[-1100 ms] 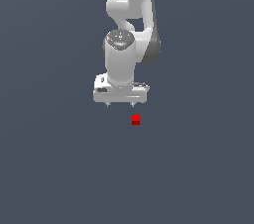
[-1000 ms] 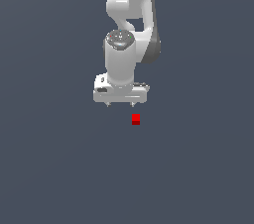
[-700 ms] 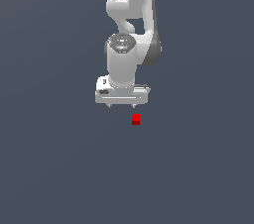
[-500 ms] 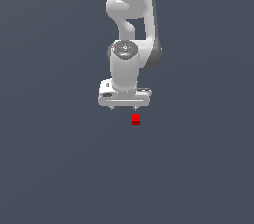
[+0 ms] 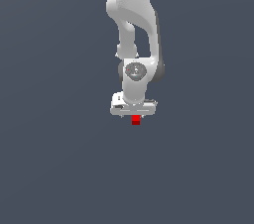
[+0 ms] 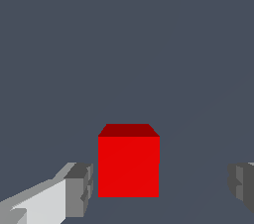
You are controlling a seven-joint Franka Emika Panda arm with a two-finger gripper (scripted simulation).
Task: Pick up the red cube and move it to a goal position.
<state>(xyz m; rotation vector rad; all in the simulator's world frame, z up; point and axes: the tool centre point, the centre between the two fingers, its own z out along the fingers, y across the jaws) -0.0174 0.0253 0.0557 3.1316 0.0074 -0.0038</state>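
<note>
The red cube (image 5: 136,120) is a small bright-red block on the flat grey floor, just under the white gripper hand in the exterior view. In the wrist view the red cube (image 6: 128,166) lies between the two grey fingertips, with a gap on each side. My gripper (image 6: 159,186) is open and empty; one fingertip (image 6: 79,189) is close beside the cube, the other (image 6: 241,186) stands farther off. In the exterior view the gripper (image 5: 134,115) hangs straight over the cube and hides its upper part.
The white arm (image 5: 134,25) rises from the gripper toward the top of the exterior view. The grey floor (image 5: 59,158) shows no other object.
The gripper has moved toward the exterior view's right and down, from beside the cube to directly over it. The cube has not moved.
</note>
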